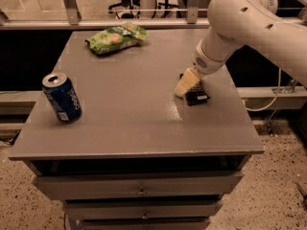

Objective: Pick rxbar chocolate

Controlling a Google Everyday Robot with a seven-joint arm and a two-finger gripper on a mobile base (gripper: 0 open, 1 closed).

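Note:
The rxbar chocolate point(197, 96) is a small flat dark bar lying on the grey table point(129, 123) at its right side. My gripper point(188, 85) hangs from the white arm point(244, 18) right over the bar's left end, its pale finger point(184, 83) low at the table top. The gripper hides part of the bar.
A blue soda can point(62, 97) stands upright near the table's left edge. A green snack bag point(115, 37) lies at the back centre. Drawers sit below the front edge. A metal rail runs behind the table.

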